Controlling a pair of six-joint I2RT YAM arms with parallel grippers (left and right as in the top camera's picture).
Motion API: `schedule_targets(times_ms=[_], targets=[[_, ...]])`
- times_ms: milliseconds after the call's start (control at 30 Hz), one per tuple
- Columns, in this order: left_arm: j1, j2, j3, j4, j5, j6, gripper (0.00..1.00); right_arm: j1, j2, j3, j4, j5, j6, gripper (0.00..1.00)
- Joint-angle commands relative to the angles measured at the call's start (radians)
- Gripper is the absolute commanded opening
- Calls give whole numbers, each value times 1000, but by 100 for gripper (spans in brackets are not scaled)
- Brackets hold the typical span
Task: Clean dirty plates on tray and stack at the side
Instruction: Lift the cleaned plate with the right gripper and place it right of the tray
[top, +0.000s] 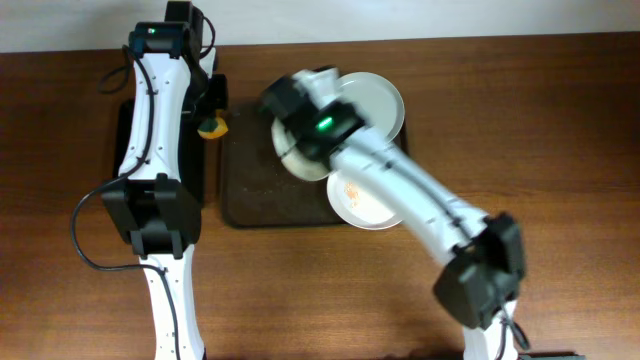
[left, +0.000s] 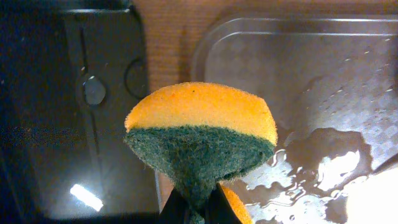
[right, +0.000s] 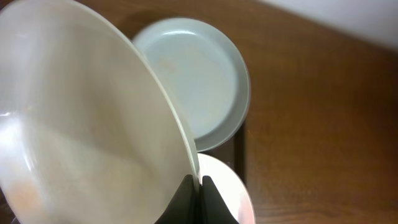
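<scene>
White and tipped steeply on edge, one plate (right: 81, 124) hangs over the brown tray (top: 255, 170) on the wooden bench (top: 530, 120), its rim pinched from both sides between the right fingers (right: 200, 194). Behind it a bluish plate (right: 193, 81) lies flat at the tray's far right corner, and a smeared plate (top: 360, 205) sits at the near right corner. The left fingers (left: 198, 210), by the tray's left edge, squeeze an orange and green sponge (left: 202, 130).

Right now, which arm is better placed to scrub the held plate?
Left. The left gripper holds the sponge; the right gripper is shut on the held plate, at its rim, so it is occupied.
</scene>
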Motion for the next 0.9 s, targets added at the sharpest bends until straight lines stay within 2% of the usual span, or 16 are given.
schedule_targets(times_ms=[0,67,200,333,400,467,700,733,767,833,867], targets=[[-21,2,14,17,12,-13,1,-246,-100,17,-53,-406,12,4],[-31,3,14,22,12,-13,1,-428,-100,17,-110,-545,12,4],[-45,4,14,23,12,-13,1,-719,-98,16,-196,-624,4,4],[-47,4,14,25,11,-13,1,-888,-98,-68,-214,-613,-45,4],[-47,4,14,26,11,-13,1,-929,-97,-141,-180,-613,-45,4],[-47,5,14,34,12,-13,1,-970,-97,-260,-77,-617,-44,4],[-64,5,14,76,12,-13,1,-974,-97,-528,178,-534,-44,6],[-65,5,14,84,12,-13,1,-974,-97,-563,223,-534,-44,10],[-69,5,14,90,12,-13,1,-974,-97,-571,236,-534,-44,27],[-72,5,14,90,12,-13,1,-974,-99,-552,238,-565,-53,43],[-73,5,14,90,12,-13,1,-974,-99,-517,214,-642,-102,44]])
